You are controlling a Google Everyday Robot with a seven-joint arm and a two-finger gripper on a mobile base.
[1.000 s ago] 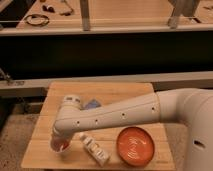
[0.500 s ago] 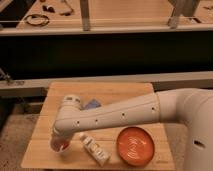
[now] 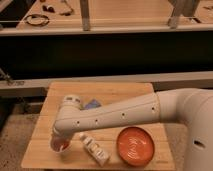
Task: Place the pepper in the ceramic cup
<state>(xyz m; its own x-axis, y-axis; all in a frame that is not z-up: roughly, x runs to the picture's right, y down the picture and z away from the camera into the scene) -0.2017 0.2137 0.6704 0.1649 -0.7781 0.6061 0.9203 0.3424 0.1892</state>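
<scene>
Pepper (image 3: 64,145) sits at the mouth of the ceramic cup (image 3: 55,145), near the table's (image 3: 125,92) front-left corner. My jaws hang right over it; can't tell if clenched or released. White bottle (image 3: 95,149) just beside, orange plate (image 3: 135,146) front-right.

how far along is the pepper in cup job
Done: the pepper is at the mouth of the cup, near the front edge of the table. In hand: the pincer sits right on top of both. Left: I cannot tell whether the pepper is let go; the arm has yet to lift clear.
</scene>
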